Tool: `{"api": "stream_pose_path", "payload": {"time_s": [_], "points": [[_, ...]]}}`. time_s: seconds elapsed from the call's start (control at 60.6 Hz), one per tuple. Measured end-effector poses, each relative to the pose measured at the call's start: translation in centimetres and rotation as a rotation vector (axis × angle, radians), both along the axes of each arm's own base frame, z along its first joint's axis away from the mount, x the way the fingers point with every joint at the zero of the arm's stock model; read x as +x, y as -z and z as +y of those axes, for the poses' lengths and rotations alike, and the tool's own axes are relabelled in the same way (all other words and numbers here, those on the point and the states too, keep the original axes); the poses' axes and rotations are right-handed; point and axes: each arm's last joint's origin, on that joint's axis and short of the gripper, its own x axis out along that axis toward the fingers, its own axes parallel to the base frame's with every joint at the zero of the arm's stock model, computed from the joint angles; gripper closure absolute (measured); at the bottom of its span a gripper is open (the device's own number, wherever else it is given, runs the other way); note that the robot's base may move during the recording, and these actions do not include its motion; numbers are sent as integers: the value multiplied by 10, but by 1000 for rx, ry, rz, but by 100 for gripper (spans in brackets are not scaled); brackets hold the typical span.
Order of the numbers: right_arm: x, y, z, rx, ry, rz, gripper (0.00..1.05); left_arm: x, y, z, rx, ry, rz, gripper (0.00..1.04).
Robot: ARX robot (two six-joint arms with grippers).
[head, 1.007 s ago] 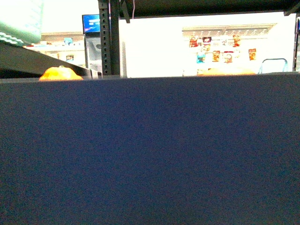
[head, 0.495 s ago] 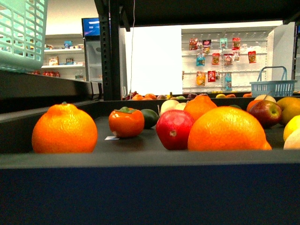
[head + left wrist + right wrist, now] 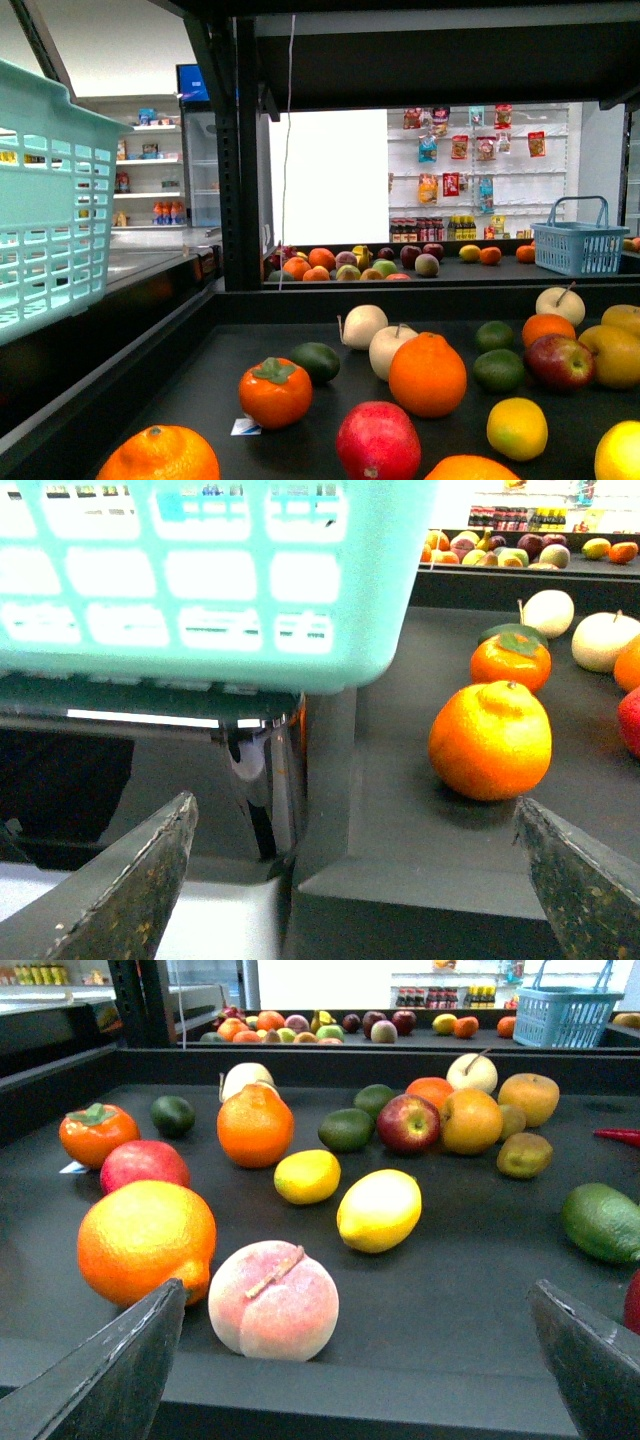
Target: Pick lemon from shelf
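Two lemons lie on the black shelf tray [image 3: 200, 385] among other fruit. In the front view one lemon [image 3: 517, 428] is right of centre and a second lemon [image 3: 620, 452] is at the right edge. In the right wrist view the smaller lemon [image 3: 307, 1176] and the larger lemon [image 3: 379, 1210] lie mid-tray, beyond a peach [image 3: 273, 1300]. My right gripper [image 3: 360, 1295] is open and empty at the tray's front edge [image 3: 400, 1380], apart from the fruit. My left gripper [image 3: 355, 815] is open and empty at the tray's left front corner [image 3: 400, 840]. Neither gripper shows in the front view.
A teal basket [image 3: 50, 200] stands left of the tray, right above my left gripper [image 3: 200, 580]. Oranges [image 3: 146, 1240], a red apple [image 3: 408, 1123], a persimmon [image 3: 275, 392], limes and an avocado [image 3: 603, 1222] lie around the lemons. A black post [image 3: 240, 150] rises at the back left.
The front view has risen: a second ago the tray's front wall filled it; now it looks down over the tray and the fruit.
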Motion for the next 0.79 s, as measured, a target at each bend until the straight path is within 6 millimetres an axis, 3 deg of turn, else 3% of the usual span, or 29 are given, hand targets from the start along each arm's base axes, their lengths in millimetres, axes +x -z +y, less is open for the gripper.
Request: {"api": "stream_pose_path", "payload": {"time_s": [0.792], "points": [[0,0,0,0,0,0,2,0,0,0,-2,1,0,8]]}}
